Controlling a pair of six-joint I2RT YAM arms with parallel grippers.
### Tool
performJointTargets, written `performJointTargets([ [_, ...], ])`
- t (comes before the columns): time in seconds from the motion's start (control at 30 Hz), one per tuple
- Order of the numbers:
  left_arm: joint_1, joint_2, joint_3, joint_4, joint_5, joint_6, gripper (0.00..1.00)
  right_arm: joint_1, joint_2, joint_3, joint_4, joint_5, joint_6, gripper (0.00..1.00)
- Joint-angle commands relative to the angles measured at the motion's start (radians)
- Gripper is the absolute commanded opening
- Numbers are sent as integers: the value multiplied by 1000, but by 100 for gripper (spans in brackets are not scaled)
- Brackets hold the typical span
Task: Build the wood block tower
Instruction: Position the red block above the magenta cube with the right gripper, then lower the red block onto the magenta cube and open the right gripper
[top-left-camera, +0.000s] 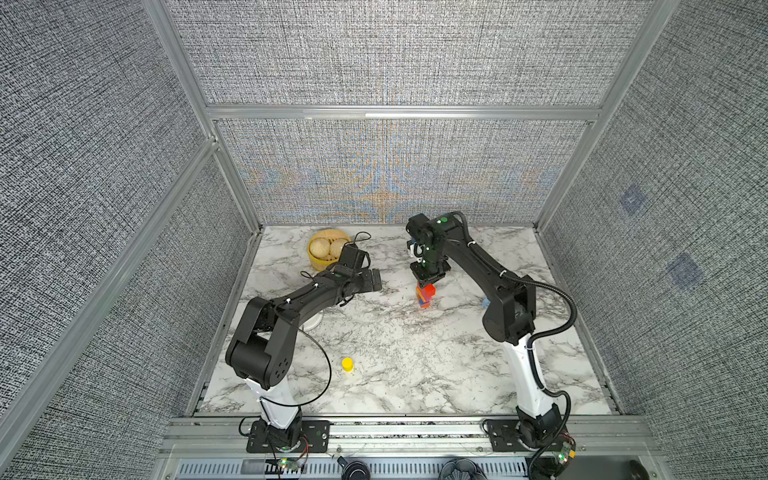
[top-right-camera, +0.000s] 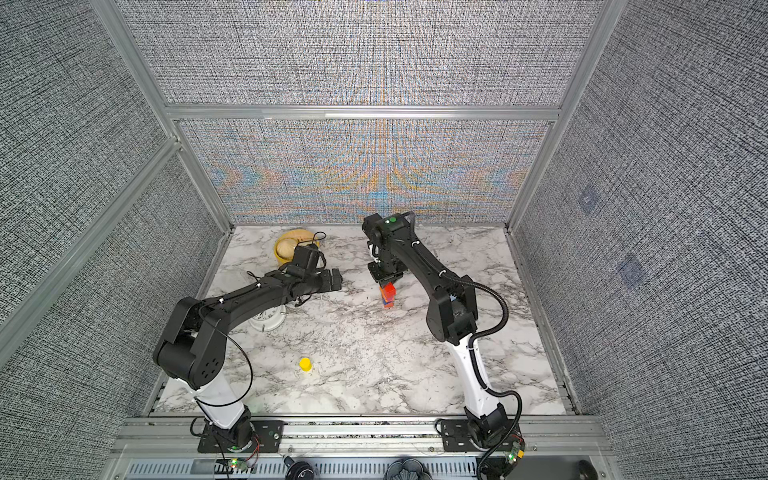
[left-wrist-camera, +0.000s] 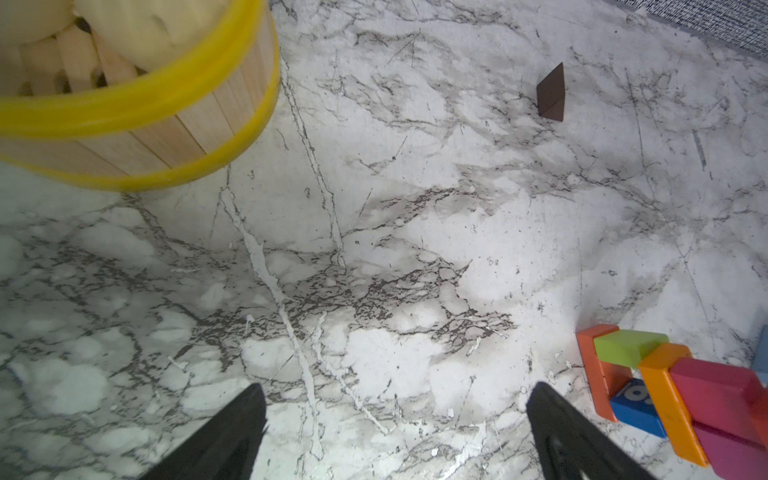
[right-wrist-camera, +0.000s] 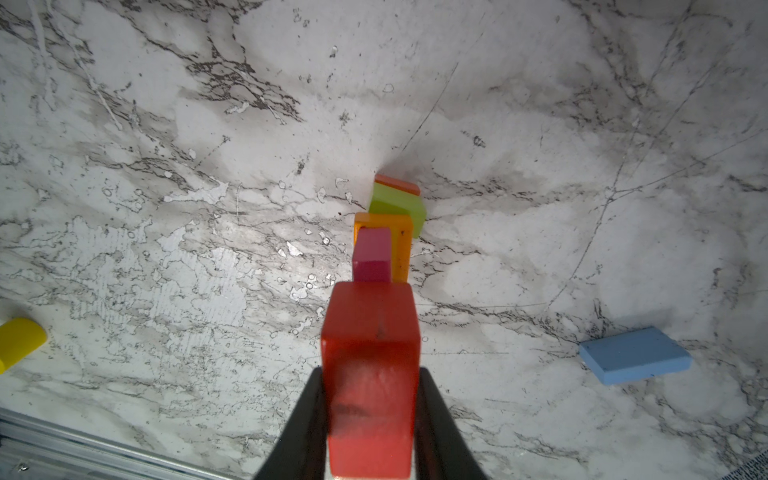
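Above the tower (top-left-camera: 424, 300): right gripper (right-wrist-camera: 370, 376) points down, pinching a smooth red cube (right-wrist-camera: 370, 328).
Left gripper (left-wrist-camera: 397, 390): held low, spread wide over veined marble table (left-wrist-camera: 374, 208).

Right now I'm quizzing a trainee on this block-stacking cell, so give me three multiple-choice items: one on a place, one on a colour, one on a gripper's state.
1. Relative to the tower, the yellow cylinder is: A on top; B apart, on the table; C leaning against it.
2. The block in the right gripper is: A blue; B lime; C red.
3. The left gripper is: A open, empty; B shut on a block; C shut on the cylinder.
Key: B, a top view shows it alone on the table; C, the red block sits clamped in it; A, its jaws stand wide apart with nothing between.
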Motion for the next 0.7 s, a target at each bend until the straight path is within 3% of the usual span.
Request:
performJointTargets([
  [0.0,0,2,0,15,1,-4,99,1,3,10,-13,1,6,21],
  [0.4,1,0,0,17,2,-6,99,1,6,15,-14,2,8,21],
  [0.67,0,5,2,18,10,-6,99,2,3,6,-11,6,11,31],
])
